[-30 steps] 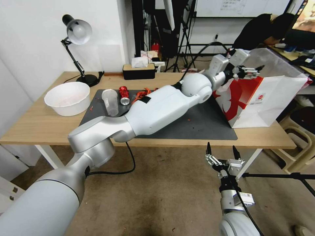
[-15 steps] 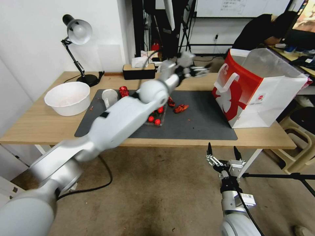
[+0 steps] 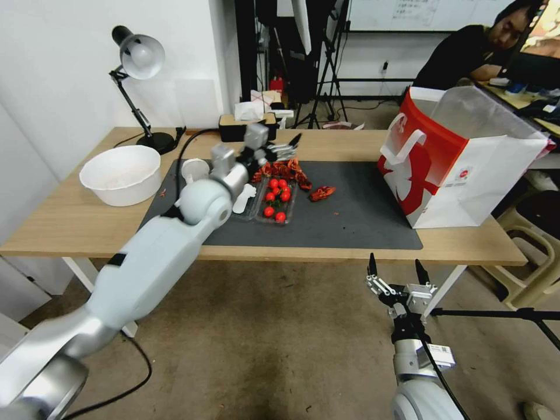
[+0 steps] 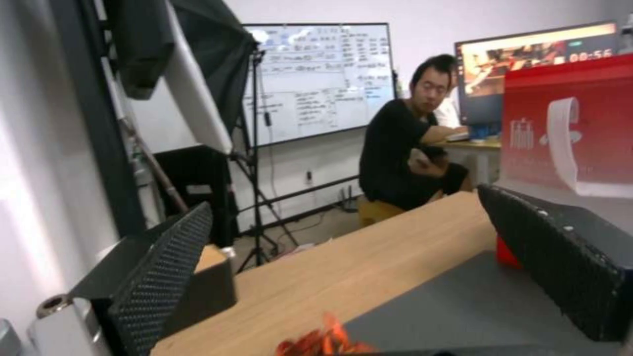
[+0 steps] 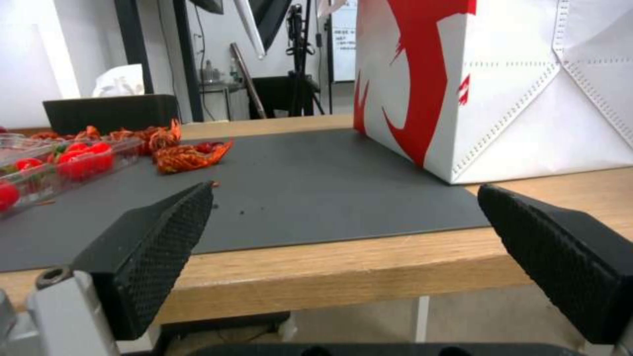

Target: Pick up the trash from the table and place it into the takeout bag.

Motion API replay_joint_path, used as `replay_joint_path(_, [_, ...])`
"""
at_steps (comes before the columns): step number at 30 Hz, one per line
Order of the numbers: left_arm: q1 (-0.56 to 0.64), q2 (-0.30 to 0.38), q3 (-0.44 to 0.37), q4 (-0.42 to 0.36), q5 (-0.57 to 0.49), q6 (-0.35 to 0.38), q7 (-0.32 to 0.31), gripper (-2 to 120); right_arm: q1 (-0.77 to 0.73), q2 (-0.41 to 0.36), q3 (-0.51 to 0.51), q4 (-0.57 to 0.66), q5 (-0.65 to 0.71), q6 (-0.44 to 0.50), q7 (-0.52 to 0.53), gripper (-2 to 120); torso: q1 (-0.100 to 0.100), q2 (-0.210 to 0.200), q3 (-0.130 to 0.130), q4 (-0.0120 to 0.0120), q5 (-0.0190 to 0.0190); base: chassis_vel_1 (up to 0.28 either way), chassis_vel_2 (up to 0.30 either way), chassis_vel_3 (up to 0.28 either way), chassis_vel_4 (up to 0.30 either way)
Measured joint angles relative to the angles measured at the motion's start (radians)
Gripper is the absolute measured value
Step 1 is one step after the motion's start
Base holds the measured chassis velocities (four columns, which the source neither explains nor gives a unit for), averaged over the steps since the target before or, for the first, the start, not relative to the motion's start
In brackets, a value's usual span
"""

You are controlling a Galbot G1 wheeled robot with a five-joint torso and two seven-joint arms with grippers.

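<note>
One left gripper (image 3: 284,150), jaws spread and empty, swung back from the takeout bag (image 3: 461,169) to above the trash (image 3: 279,175) on the table (image 3: 70,224); right gripper (image 3: 396,274) parked, open, below.

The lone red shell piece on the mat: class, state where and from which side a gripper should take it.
Pinch the red shell piece across its narrow middle, coming straight down. It lies flat on the mat, elongated, apart from the tomato tray, so a top approach likely meets nothing. The open left gripper hovers nearest.
</note>
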State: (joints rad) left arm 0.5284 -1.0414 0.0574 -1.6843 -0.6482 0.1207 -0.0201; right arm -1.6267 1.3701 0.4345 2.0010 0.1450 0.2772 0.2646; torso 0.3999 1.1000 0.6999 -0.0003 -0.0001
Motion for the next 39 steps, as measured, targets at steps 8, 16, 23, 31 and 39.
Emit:
replay_joint_path(8, [0.247, 0.075, -0.204, -0.149, 0.040, -0.010, 0.000, 100, 0.002, 0.003, -0.009, -0.001, -0.003, -0.001, 0.001, 100, 0.000, 0.000, 0.000, 0.0002, -0.0001, 0.000, 0.000, 0.000, 0.000])
replay_joint_path(16, [0.550, 0.044, -0.399, -0.253, 0.105, -0.039, 0.003, 100, 0.002, 0.013, -0.012, 0.002, -0.005, -0.002, 0.002, 100, 0.000, 0.000, 0.000, 0.0002, -0.0001, 0.000, 0.000, 0.000, 0.000])
replay_joint_path(23, [0.746, 0.011, -0.545, -0.292, 0.197, -0.113, 0.005, 100, -0.002, 0.019, -0.013, 0.002, -0.015, 0.000, 0.005, 100, 0.000, 0.000, 0.000, 0.0003, 0.0000, 0.000, 0.000, 0.000, 0.000])
replay_joint_path(31, [0.899, -0.027, -0.626, -0.308, 0.236, -0.172, 0.004, 100, -0.006, 0.020, -0.010, 0.008, -0.017, 0.003, 0.008, 100, 0.000, 0.000, 0.000, 0.0002, 0.0000, 0.000, 0.000, 0.000, 0.000])
replay_joint_path(39, [1.002, -0.070, -0.647, -0.303, 0.278, -0.240, 0.003, 100, -0.006, 0.024, -0.009, 0.004, -0.017, 0.007, 0.008, 100, 0.000, 0.000, 0.000, 0.0002, 0.0001, 0.000, 0.000, 0.000, 0.000])
